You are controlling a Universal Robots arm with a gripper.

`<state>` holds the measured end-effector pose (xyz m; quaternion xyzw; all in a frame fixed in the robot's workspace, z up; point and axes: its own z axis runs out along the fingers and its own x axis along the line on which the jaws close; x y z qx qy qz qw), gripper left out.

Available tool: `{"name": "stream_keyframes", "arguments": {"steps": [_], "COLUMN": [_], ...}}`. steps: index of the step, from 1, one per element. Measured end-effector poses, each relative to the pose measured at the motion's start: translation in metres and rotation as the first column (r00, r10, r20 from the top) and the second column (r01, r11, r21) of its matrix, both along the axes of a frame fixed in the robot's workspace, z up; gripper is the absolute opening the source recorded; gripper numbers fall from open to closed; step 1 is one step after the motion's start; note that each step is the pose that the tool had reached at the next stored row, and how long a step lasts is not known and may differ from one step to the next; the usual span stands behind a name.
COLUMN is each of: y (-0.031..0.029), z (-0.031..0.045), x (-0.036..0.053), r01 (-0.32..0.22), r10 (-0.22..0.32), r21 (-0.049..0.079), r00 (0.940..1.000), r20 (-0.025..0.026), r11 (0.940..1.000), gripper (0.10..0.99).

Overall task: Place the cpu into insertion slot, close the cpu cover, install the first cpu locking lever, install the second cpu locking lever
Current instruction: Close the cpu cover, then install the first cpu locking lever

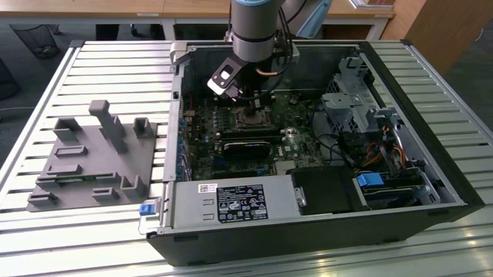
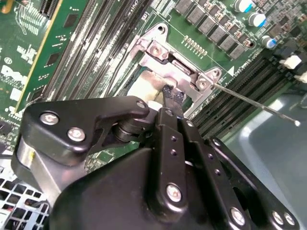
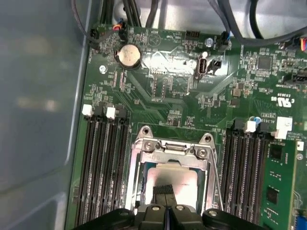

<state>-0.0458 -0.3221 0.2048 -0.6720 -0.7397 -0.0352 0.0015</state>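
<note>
In the exterior view my gripper (image 1: 245, 103) hangs inside the open computer case, right over the insertion slot (image 1: 253, 119) on the green board. In the first wrist view the cpu (image 3: 180, 176) lies in the slot, its silvery-tan face showing through the window of the cpu cover (image 3: 170, 152), which appears to lie flat over it. My gripper (image 3: 164, 189) is shut, its black tips together just above the cpu face with nothing between them. In the second wrist view the gripper (image 2: 171, 93) sits at the cover's (image 2: 163, 67) hinge end beside the pale cpu (image 2: 144, 88). A thin locking lever (image 2: 254, 103) sticks out sideways, unlatched.
Long black memory slots (image 3: 103, 163) flank the socket on both sides. The case wall (image 3: 38, 105) stands close by. A drive cage (image 1: 362, 104) and a power supply (image 1: 231, 202) fill the case's other parts. A grey fixture (image 1: 96, 156) lies on the slatted table at the exterior view's left.
</note>
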Motion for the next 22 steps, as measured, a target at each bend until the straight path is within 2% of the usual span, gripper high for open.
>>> {"name": "stream_keyframes", "arguments": {"steps": [3, 16, 22], "y": [0.0, 0.0, 0.0], "z": [0.0038, 0.0054, 0.0092], "x": [0.0, 0.0, 0.0], "r01": [0.0, 0.0, 0.0], "r10": [0.0, 0.0, 0.0], "r21": [0.0, 0.0, 0.0], "r00": [1.0, 1.0, 1.0], "r20": [-0.0001, -0.0002, -0.0005], "r11": [1.0, 1.0, 1.0], "gripper": [0.106, 0.106, 0.106]}}
